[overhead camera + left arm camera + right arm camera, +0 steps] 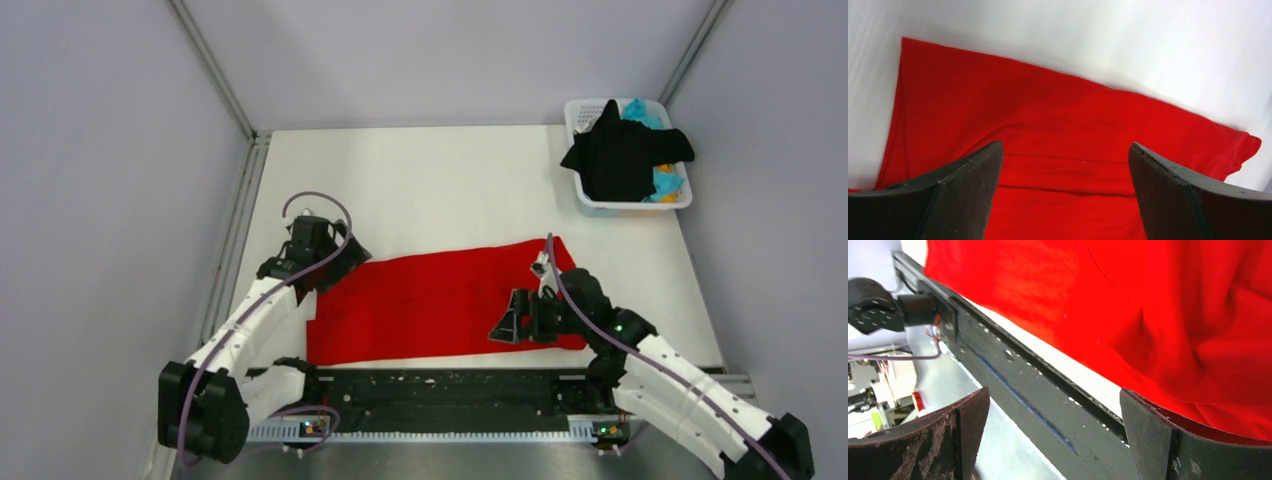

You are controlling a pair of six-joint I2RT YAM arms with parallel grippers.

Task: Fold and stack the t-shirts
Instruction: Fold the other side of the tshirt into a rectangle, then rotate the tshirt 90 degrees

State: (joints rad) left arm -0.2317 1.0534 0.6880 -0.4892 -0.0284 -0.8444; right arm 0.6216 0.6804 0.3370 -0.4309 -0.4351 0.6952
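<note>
Two grippers on one shirt. On the left, the left gripper (343, 258) sits at the left end of the red t-shirt (440, 300). Its fingers (968, 190) are spread wide above the cloth with nothing between them. From its wrist view the shirt (1073, 125) lies smooth and flat, one corner running out onto the white surface (450, 180).

Across the middle, the red shirt is laid out in a long band, slanting up toward the right. Its near edge runs just beside the black rail (440, 390) at the front of the surface.

Now the right gripper (512, 326). It hangs low over the shirt's near right part, jaws wide apart and clamping nothing. In its wrist view the right-hand finger (1168, 440) sits right at the rumpled red edge (1128, 305). Whether it touches, I cannot tell.

Far right, at the back corner, a white basket (581, 112) holds a black t-shirt (620, 155) draped over its rim. Bits of cyan cloth (640, 110) and orange cloth (663, 168) peek out around it.
</note>
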